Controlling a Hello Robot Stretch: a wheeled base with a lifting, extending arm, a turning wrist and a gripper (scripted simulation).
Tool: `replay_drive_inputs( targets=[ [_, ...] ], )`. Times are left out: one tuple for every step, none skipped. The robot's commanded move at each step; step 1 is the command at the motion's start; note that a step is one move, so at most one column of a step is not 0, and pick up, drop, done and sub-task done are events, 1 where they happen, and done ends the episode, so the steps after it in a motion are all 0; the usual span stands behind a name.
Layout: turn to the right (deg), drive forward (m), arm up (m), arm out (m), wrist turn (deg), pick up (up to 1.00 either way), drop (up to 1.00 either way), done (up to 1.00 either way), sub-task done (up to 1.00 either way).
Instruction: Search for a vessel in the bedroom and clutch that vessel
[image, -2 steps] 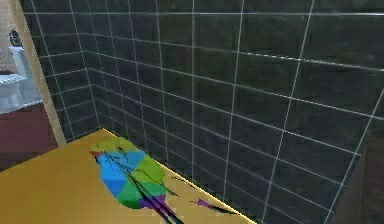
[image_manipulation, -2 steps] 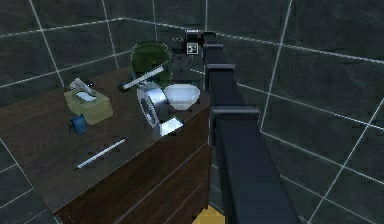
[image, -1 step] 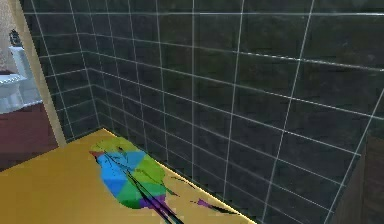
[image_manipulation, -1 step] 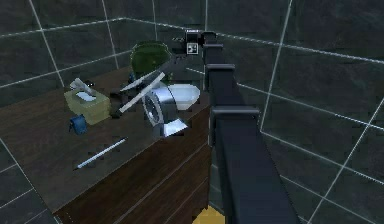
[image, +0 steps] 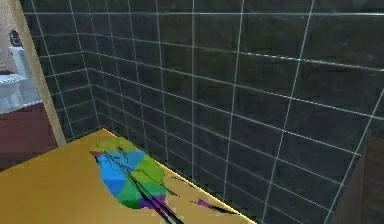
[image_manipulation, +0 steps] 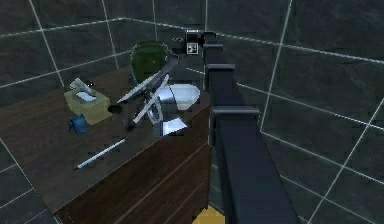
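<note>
Our fingers (image_manipulation: 143, 90) show as thin grey bars slanting across the counter (image_manipulation: 140, 178) toward the box (image_manipulation: 88, 104). We cannot tell whether they are apart, together or gripping. Things lie on the counter behind them, so we also cannot tell whether they hold anything.

Two things here look like a vessel. A dark green pot (image_manipulation: 150, 52) stands farther back than the box, near the tiled wall (image_manipulation: 320, 90) and close by the fingers' upper end. A white bowl (image_manipulation: 186, 95) lies on the other side of the fingers from the box, right beside the arm (image_manipulation: 235, 130). We cannot tell whether the fingers touch either one.

Just in front of the box sits a small blue thing (image_manipulation: 77, 123), and nearer still a grey stick (image_manipulation: 101, 154) lies flat. A white scrap (image_manipulation: 175, 126) lies below the bowl.

In the forward view we see a yellow top (image: 50, 185) bearing a blue, green and purple patch (image: 128, 175) under dark tiles (image: 230, 70).
</note>
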Motion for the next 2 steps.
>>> replay_drive_inputs(
  targets=[
    [0.0,0.00,0.00,-0.48,0.0,0.00,0.00,0.00,0.00],
    [45.0,0.00,0.00,0.00,0.0,0.00,0.00,0.00,0.00]
  ],
)
